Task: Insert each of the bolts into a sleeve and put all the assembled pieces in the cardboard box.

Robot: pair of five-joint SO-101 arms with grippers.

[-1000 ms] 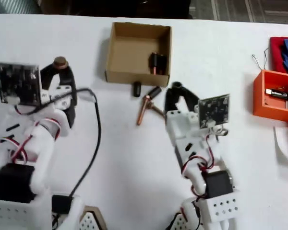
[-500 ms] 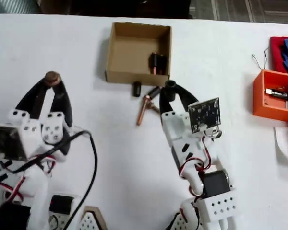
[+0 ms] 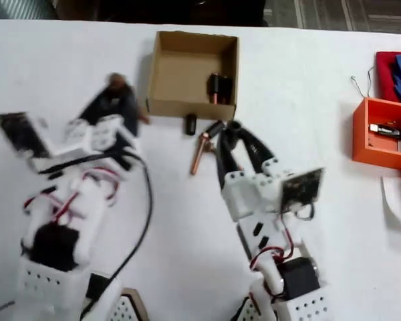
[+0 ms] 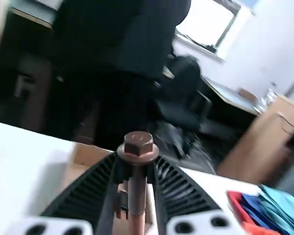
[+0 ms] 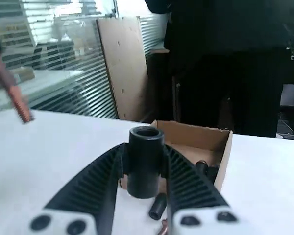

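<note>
The right gripper is clamping a black sleeve, bore facing out past the fingertips. Well apart to its left, the left gripper is pinching a copper bolt under its head, shaft running back between the jaws. A loose bolt is lying on the table beside the right gripper; beyond, the cardboard box is holding two assembled pieces. I'd say thread and bore need lining up.

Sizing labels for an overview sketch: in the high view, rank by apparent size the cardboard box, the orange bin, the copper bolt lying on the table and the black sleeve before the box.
1. cardboard box
2. orange bin, though the picture's edge crops it
3. copper bolt
4. black sleeve
</note>
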